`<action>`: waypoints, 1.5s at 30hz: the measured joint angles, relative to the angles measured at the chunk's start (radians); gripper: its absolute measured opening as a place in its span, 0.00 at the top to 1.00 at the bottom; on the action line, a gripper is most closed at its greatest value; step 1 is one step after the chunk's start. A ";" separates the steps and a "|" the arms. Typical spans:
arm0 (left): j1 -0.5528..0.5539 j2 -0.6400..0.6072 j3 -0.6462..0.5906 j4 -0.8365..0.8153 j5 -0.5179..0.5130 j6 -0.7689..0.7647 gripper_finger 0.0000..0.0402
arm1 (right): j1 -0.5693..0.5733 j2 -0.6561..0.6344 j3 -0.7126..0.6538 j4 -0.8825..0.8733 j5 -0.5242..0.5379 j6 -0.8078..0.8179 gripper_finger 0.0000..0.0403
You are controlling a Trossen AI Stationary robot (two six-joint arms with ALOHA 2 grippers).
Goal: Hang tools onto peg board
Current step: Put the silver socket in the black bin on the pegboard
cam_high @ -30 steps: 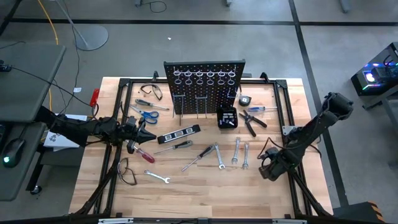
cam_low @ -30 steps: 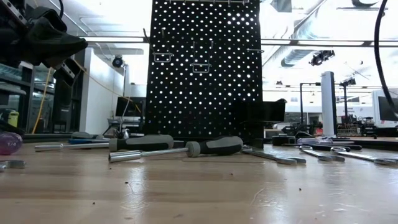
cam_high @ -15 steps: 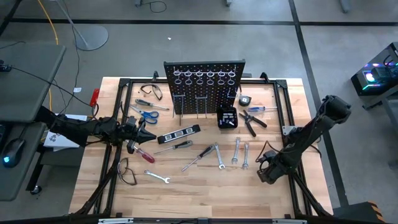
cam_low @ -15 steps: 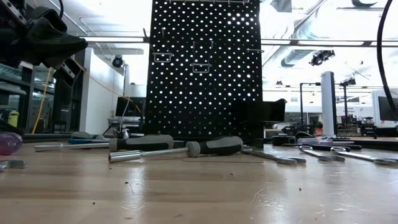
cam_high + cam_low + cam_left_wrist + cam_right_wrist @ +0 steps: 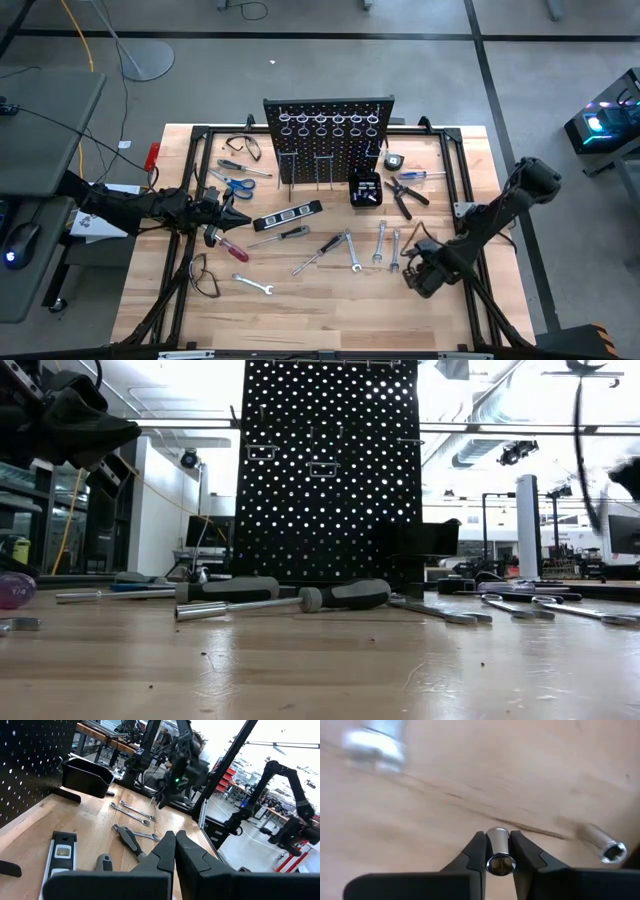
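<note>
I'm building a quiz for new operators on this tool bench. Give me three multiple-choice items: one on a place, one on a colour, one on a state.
1. Where does the small black box stand?
A) in front of the peg board
B) at the table's front left corner
C) on the floor

2. What colour are the handles of the scissors?
A) yellow
B) green
C) blue

3. How do the jaws of the right gripper stand?
A) wide open, empty
B) closed on a silver socket
C) closed on a wrench

Answers:
1 A, the high view shows it at the board's foot.
2 C, blue loops show beside the board.
3 B, the right wrist view shows the socket pinched between them.
</note>
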 joint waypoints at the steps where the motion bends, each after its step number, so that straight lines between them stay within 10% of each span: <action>1: 0.000 0.000 0.000 0.000 0.000 0.000 1.00 | -0.020 -0.006 0.035 -0.036 0.037 -0.045 0.90; 10: 0.000 0.000 0.000 0.002 0.000 0.000 1.00 | -0.394 -0.053 0.267 -0.083 0.539 -0.557 0.90; 16: 0.000 0.000 0.000 0.005 0.000 0.000 1.00 | -0.650 -0.030 0.266 0.194 0.491 -0.975 0.79; 24: 0.000 0.000 0.000 0.004 0.000 0.000 1.00 | -0.810 -0.029 0.265 0.183 0.335 -1.122 0.56; 36: 0.000 0.000 0.000 0.001 0.000 0.000 1.00 | -0.504 -0.036 0.191 -0.352 -0.007 -0.919 0.51; 45: 0.000 0.000 0.000 0.000 0.000 0.000 1.00 | -0.211 -0.041 -0.076 -0.252 -0.310 -0.564 0.51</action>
